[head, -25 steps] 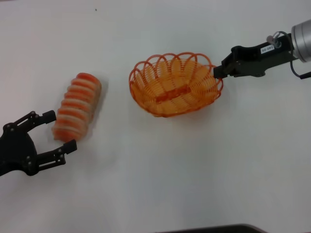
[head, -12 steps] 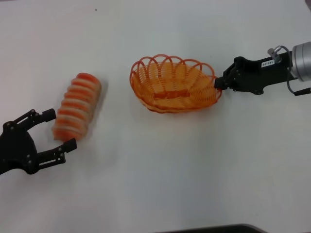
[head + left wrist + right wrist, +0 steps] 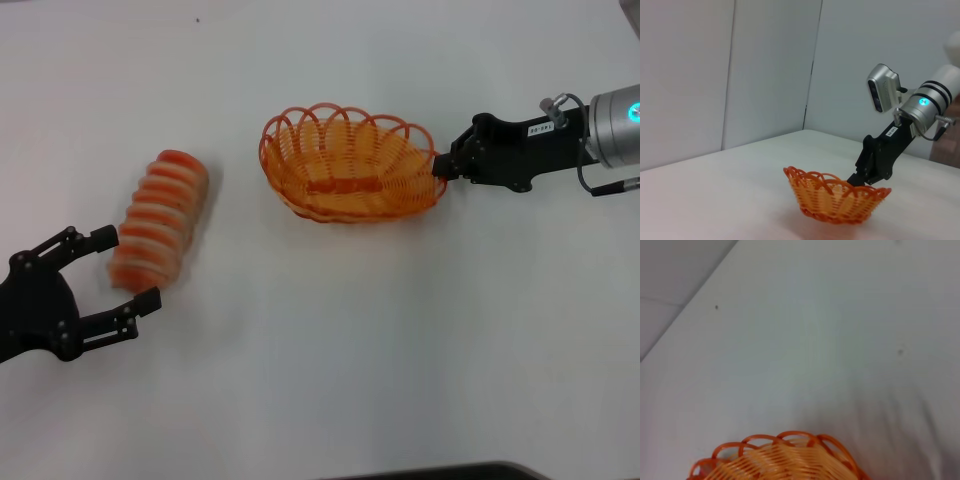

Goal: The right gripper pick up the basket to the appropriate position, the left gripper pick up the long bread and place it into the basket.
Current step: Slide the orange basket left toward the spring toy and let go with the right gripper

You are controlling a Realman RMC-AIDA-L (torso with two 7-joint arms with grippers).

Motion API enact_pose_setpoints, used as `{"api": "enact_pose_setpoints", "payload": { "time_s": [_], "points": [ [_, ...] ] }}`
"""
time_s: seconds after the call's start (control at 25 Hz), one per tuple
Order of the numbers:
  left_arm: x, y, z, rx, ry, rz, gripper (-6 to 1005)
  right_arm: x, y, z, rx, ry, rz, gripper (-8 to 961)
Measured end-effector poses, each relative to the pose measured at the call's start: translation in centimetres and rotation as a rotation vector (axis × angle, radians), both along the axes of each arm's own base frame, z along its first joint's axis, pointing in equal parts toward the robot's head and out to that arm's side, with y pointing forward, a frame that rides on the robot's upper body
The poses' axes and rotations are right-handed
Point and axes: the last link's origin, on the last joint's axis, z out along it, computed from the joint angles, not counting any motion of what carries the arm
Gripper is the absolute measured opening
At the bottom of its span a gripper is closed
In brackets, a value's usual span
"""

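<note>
The orange wire basket [image 3: 350, 165] stands on the white table right of centre. My right gripper [image 3: 440, 166] is shut on the basket's right rim; the left wrist view shows it [image 3: 856, 178] pinching the rim of the basket [image 3: 836, 199]. The right wrist view shows only the basket's far rim [image 3: 777, 458]. The long bread [image 3: 160, 218], cream with orange-red ridges, lies at the left. My left gripper [image 3: 125, 270] is open by the bread's near end, one fingertip on each side, not closed on it.
The white table [image 3: 330, 340] stretches bare in front of the basket and bread. A dark edge [image 3: 440, 470] shows at the bottom. Grey wall panels [image 3: 730, 70] stand behind the table.
My right gripper has lowered the basket and shifted it slightly left and away; its tilt has flattened. The left gripper and the bread have stayed put.
</note>
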Motion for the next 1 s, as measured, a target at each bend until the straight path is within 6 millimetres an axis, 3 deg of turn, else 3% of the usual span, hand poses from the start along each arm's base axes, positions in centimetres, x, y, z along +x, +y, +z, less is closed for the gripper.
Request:
{"api": "enact_pose_setpoints", "payload": {
  "time_s": [0.44,0.64,0.84,1.0],
  "points": [
    [0.1,0.0,0.0,-0.002,-0.004,-0.003,921,0.2,-0.2,-0.7,0.001,0.035,-0.034,49],
    [0.1,0.0,0.0,-0.003,-0.007,-0.007,920,-0.1,-0.2,-0.9,0.0,0.049,-0.031,135],
    [0.2,0.0,0.0,-0.003,-0.009,-0.007,920,-0.3,-0.3,-0.7,0.002,0.067,-0.001,312],
    [0.3,0.2,0.0,-0.006,-0.012,-0.007,921,-0.4,0.0,0.6,0.05,0.08,0.101,498]
  ]
}}
